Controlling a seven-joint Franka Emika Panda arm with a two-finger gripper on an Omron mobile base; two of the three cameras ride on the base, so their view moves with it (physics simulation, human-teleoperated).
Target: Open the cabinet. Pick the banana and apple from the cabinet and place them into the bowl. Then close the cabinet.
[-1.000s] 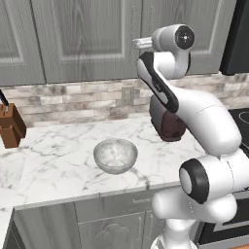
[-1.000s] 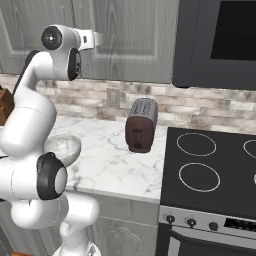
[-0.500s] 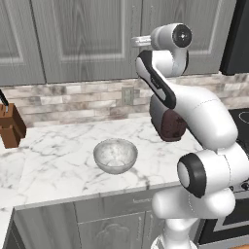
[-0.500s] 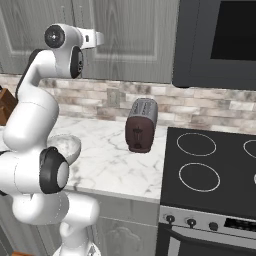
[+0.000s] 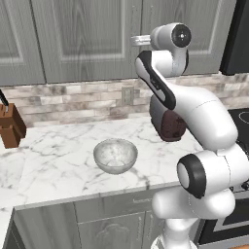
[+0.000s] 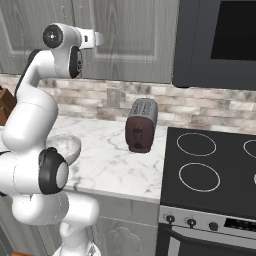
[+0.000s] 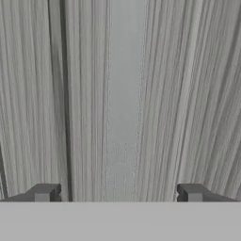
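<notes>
1. Currently I see the arm raised slightly higher than a second ago, facing the cabinet.
2. Doors are shut; opening is not yet done, so banana and apple are presumably inside, hidden.
3. Gripper jaws stand wide, empty, straddling a pale vertical bar on grey wood-grain.
4. Glassy, mottled bowl waits on the marble counter.

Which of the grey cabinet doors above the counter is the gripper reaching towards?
The cabinet door right of the central seam, above the toaster; the open gripper faces its wood-grain panel, while the left door stands farther from the arm.
</notes>
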